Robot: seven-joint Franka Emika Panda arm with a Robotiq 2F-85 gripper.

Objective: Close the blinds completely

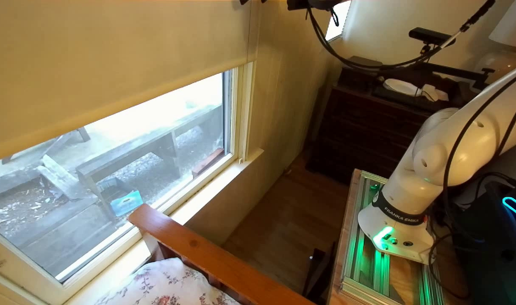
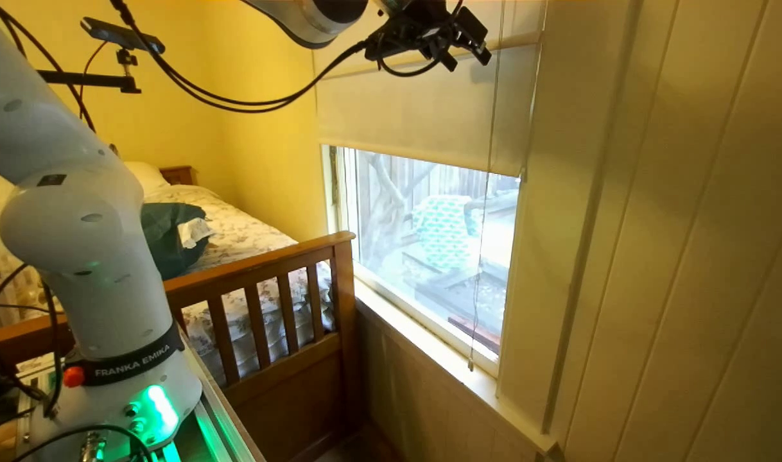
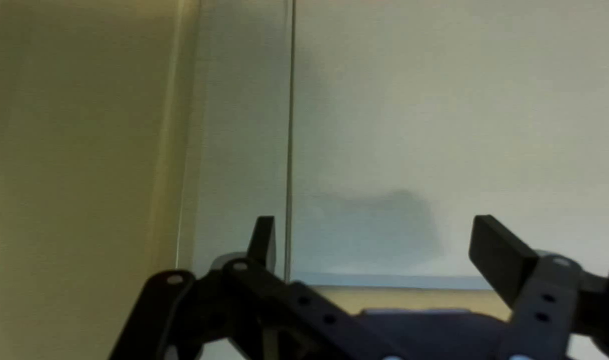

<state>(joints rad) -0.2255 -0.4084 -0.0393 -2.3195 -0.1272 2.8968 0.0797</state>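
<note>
A thin cord [image 3: 290, 140] crosses smooth, part-lowered fabric blinds [image 1: 114, 63], the gripper [image 3: 374, 237] spread apart, a slatted wooden footboard [image 2: 256, 268] near the window [image 1: 156, 161].

Wood-topped bench [image 1: 405, 275] carries the robot base [image 1: 400, 241]; wood floor [image 1: 283, 220] beside it.
We see metal rails [image 1: 364, 291] along the bench top, tinted green near the base, which stands over them. On the floor we have a dark chest [image 1: 359, 135], beyond the bench in an exterior view; the dark shape [image 1: 316, 269] just beside the bench is too dim for us to name.
</note>
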